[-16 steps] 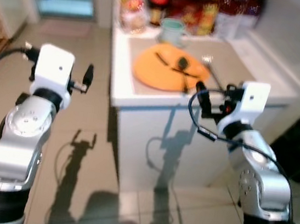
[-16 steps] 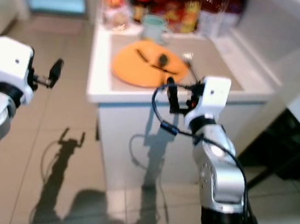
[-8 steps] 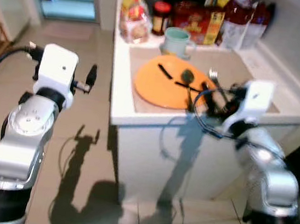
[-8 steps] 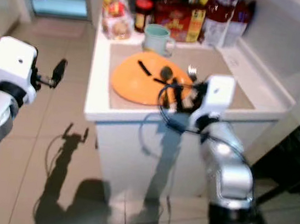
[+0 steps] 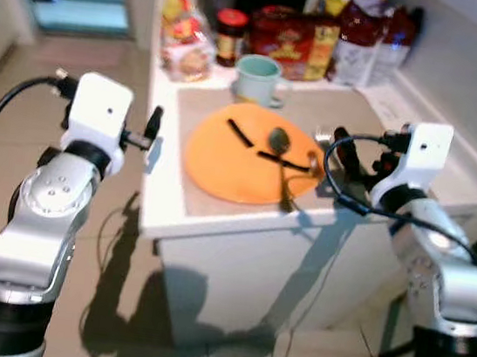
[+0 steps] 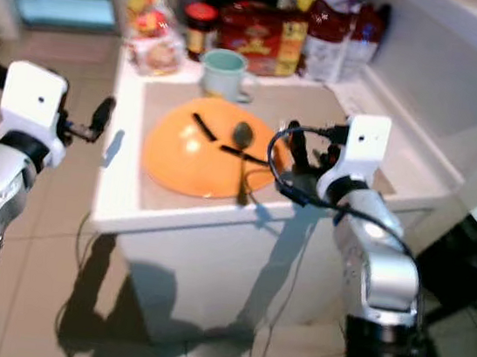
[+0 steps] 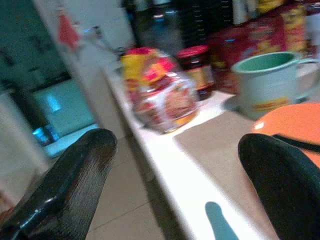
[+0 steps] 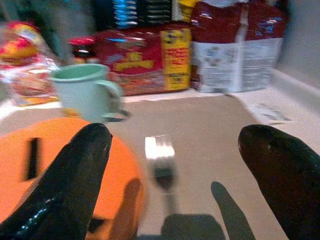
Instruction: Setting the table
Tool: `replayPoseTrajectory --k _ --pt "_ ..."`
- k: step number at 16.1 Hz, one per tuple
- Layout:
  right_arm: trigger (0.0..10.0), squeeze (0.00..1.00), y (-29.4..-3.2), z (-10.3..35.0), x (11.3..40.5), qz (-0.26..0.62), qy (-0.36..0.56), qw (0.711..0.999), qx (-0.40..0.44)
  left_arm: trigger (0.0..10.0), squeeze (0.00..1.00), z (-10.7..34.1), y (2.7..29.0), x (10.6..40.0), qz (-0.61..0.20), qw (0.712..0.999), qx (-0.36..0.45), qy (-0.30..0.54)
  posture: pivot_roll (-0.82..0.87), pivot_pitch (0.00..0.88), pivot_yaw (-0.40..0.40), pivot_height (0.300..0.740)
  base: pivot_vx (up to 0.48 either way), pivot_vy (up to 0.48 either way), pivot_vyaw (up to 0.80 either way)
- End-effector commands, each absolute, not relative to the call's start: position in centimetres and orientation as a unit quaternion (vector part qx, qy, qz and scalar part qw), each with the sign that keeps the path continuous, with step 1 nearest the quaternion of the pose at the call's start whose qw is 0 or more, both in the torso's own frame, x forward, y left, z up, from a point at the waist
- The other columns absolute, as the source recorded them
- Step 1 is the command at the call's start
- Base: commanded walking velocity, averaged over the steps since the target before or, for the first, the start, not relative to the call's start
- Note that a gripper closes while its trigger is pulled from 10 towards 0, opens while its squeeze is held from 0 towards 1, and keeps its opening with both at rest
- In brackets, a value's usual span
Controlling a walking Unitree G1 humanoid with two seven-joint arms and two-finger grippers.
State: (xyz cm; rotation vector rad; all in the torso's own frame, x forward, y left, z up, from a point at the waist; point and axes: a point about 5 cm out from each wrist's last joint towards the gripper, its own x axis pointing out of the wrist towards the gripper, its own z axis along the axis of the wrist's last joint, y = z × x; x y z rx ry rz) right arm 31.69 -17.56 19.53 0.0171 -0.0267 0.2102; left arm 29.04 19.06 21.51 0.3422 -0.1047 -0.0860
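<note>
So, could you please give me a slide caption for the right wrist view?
Open right end effector approaching a fork beside the orange plate, green mug behind.

One orange plate [image 5: 242, 154], one spoon [image 5: 279, 149], one fork [image 8: 160, 160], one green mug [image 5: 257, 78], one jar [image 5: 230, 36].

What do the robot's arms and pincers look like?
Both arms are shiny silver with rounded joints and black bands lower down. Each wrist carries a white box with a small dark dot. The left pincer and right pincer each have two long glossy black fingers. Black cables loop beside each wrist.
</note>
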Motion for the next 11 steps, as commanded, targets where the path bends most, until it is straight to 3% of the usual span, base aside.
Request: replayPoseTrajectory --k 1,3,6,8,11 --pt "10.0 0.00 -18.3 19.0 31.6 0.118 0.024 0.993 -0.004 10.0 0.00 21.9 18.1 28.9 -0.076 0.979 0.176 -0.064 0.06 0.026 0.005 0.740 0.000 0.000 0.00" --pt "10.0 0.00 -18.3 19.4 31.7 0.126 0.041 0.991 0.003 10.0 0.00 22.8 18.6 28.8 -0.078 0.980 0.164 -0.084 0.05 0.027 0.005 0.740 0.000 0.000 0.00" --pt "10.0 0.00 -18.7 19.7 32.2 0.122 0.076 0.989 -0.022 10.0 0.00 23.5 17.8 27.7 -0.182 0.975 0.101 -0.083 0.05 0.026 0.008 0.740 0.000 0.000 0.00" --pt "10.0 0.00 -18.6 19.5 32.6 0.159 0.122 0.980 0.000 10.0 0.00 22.5 16.9 26.3 -0.260 0.956 0.126 -0.051 0.06 0.025 0.008 0.740 0.000 0.000 0.00" --pt "10.0 0.00 -18.8 19.7 33.9 0.151 0.150 0.977 -0.004 10.0 0.00 22.4 17.0 26.4 -0.259 0.957 0.126 -0.043 0.06 0.023 0.005 0.740 0.000 0.000 0.00"
